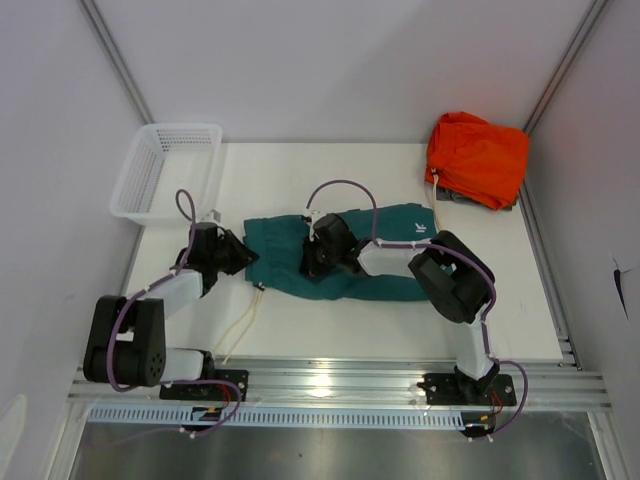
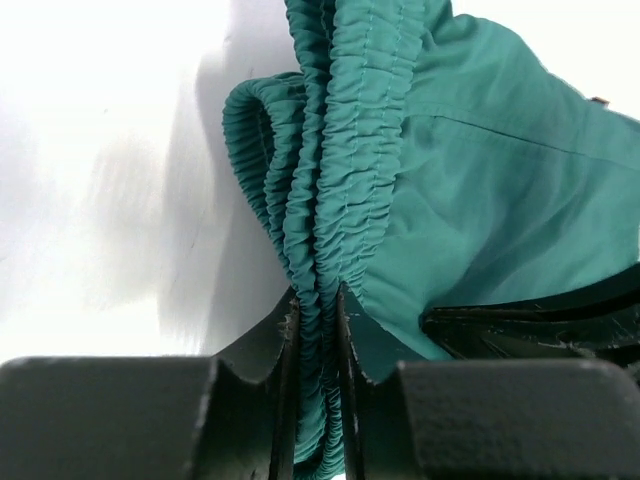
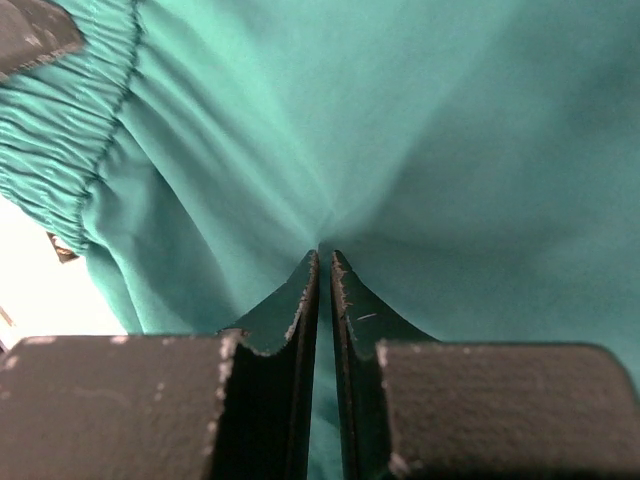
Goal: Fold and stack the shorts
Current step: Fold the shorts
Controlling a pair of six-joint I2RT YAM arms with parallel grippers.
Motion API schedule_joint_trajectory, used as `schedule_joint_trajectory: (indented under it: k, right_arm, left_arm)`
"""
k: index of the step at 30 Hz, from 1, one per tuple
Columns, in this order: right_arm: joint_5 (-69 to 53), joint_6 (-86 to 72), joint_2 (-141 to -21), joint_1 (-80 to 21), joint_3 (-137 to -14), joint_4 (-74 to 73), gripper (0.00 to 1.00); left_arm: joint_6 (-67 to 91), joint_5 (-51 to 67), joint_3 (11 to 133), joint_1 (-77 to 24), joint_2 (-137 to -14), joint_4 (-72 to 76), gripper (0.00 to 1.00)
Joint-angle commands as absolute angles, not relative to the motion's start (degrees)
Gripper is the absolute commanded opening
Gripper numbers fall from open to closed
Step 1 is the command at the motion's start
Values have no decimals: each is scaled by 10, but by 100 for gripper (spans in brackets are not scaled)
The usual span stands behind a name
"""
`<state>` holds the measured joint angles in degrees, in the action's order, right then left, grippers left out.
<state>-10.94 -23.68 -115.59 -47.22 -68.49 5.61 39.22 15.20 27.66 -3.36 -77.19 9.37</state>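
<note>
The teal-green shorts [image 1: 385,262] lie spread across the middle of the white table, waistband to the left. My left gripper [image 1: 243,257] is shut on the gathered elastic waistband [image 2: 345,190] at the shorts' left end; the band runs between its fingers [image 2: 288,330]. My right gripper [image 1: 318,262] is shut on a pinch of the shorts' fabric [image 3: 400,130] near their middle, jaws nearly closed with cloth between them. The cream drawstring [image 1: 245,320] trails toward the near edge.
A bright orange folded garment [image 1: 477,157] lies at the table's far right corner. A white mesh basket [image 1: 165,168] stands at the far left. Grey walls flank the table; a metal rail [image 1: 330,380] runs along the near edge.
</note>
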Motion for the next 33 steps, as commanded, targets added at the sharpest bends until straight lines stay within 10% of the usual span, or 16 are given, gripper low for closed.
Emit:
schedule_joint_trajectory:
  k: [1,17,28,33]
  right_arm:
    - [-84,-214,-1176,-494,-693,-34,11]
    - [-35,-210,-1121,-504,-733,-77,44]
    - [-55,-216,-1030,-432,-689,-75,44]
    - [-49,-210,-1037,-427,-673,-68,18]
  left_arm:
    - [353,57,331,-40,-731,-43,17]
    - [323,-156,473,-125,-735,-255,17]
    - [316,-198,552,-149,-742,-318,17]
    - [312,-218,598,-169,-754,-353,17]
